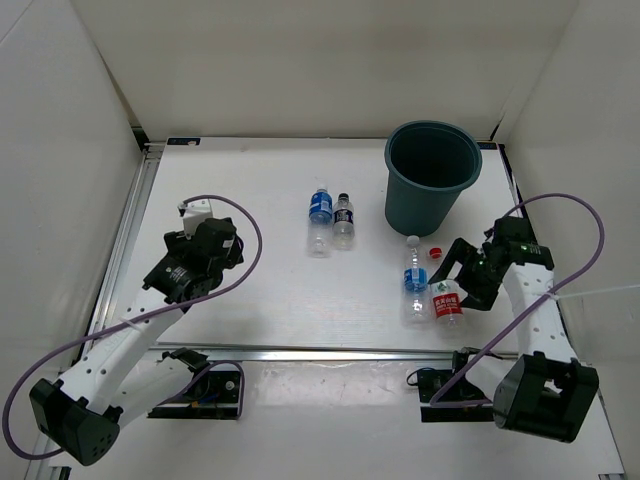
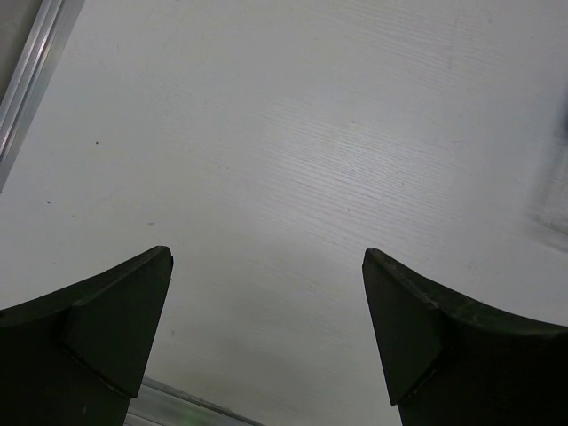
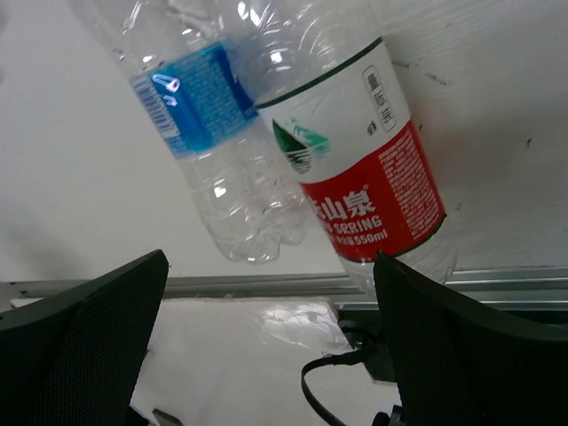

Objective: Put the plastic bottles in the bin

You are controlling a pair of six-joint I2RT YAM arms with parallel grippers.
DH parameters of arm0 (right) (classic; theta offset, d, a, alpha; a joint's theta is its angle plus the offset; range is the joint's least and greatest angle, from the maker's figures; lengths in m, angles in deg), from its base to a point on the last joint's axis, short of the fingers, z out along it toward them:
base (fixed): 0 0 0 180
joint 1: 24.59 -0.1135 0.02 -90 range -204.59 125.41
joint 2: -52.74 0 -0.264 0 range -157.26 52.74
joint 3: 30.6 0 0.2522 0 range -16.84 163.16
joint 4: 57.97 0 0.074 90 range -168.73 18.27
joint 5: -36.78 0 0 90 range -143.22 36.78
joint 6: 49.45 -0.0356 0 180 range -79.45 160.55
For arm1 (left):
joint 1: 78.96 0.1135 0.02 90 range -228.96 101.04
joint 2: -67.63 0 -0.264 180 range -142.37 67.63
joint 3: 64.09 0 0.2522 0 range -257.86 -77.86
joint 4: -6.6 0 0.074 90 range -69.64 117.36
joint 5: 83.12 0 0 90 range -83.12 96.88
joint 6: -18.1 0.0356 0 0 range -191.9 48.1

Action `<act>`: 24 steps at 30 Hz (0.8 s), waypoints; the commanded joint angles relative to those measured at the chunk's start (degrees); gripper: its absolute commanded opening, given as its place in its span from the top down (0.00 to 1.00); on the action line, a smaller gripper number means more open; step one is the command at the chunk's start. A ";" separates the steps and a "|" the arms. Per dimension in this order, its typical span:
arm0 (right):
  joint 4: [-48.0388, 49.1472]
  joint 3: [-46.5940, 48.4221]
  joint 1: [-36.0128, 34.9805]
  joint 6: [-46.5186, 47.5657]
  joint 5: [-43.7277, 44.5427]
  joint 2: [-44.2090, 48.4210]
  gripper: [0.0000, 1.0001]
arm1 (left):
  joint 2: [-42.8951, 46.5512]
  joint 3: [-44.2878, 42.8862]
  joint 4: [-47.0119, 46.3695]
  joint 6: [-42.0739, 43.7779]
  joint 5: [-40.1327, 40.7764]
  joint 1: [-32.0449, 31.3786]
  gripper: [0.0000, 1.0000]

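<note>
At the near right of the tabletop (image 1: 260,290), the right hand (image 3: 266,346) is held wide and empty. Its two dark fingers (image 3: 89,337) are spread just short of the base of the red-labelled bottle (image 3: 373,177), which is lying on its side and is not yet gripped. A blue-labelled bottle (image 3: 200,115) is laid close against it; whether the two are touching cannot be told. Beyond the pair, the bin (image 1: 432,170) is stood upright toward the far right corner, and no bottle can be made out inside it. Further left, a second blue-labelled bottle (image 1: 319,215) and a dark-labelled bottle (image 1: 344,220) are laid side by side at mid-table. The left hand (image 2: 266,293) is likewise held wide over bare tabletop, well apart from every bottle.

The step in hand is judged to be the approach for a first pick-up, with all four bottles yet to be binned. The next move calls for the right hand to be brought around the red-labelled bottle alone and closed without the blue neighbour being caught. The bottle must then be lifted and carried over the bin's rim before release.
</note>
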 commanded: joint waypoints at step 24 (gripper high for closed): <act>12.87 -0.04 1.81 -8.66 7.51 -20.37 0.41 | -2.26 -1.73 0.63 -0.33 -0.53 1.28 0.00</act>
